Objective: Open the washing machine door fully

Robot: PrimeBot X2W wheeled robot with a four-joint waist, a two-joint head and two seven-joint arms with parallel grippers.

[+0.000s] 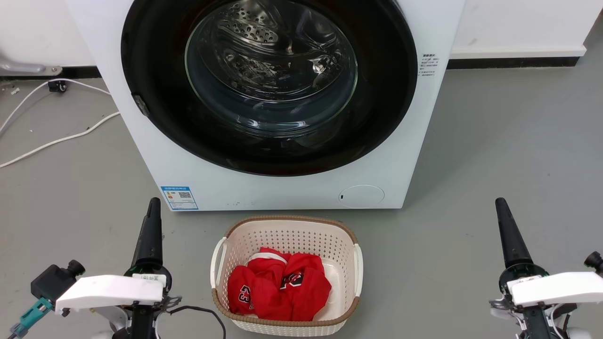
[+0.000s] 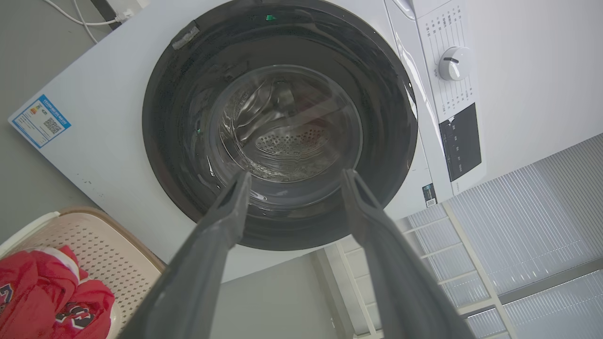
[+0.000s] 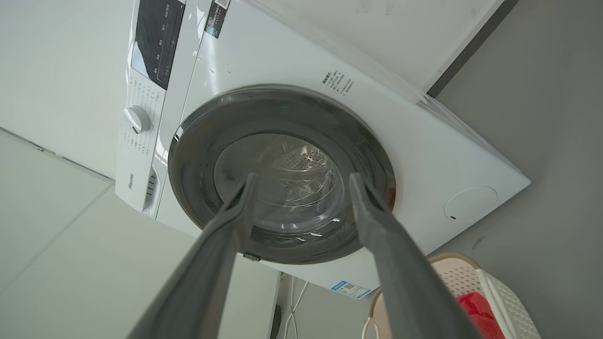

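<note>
Head view: washing machine door [image 1: 269, 80] flush, glass facing outward.

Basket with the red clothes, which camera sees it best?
Head view: the whole basket shows, rim all round, with the red clothes inside. Both wrist views catch just a cut-off part at their bottom edge.

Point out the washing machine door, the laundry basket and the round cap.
washing machine door [image 1: 155, 70], head view, black ring left of the glass.
laundry basket [image 1: 301, 235], head view, far inner wall.
round cap [image 1: 361, 196], head view, its centre.
</note>
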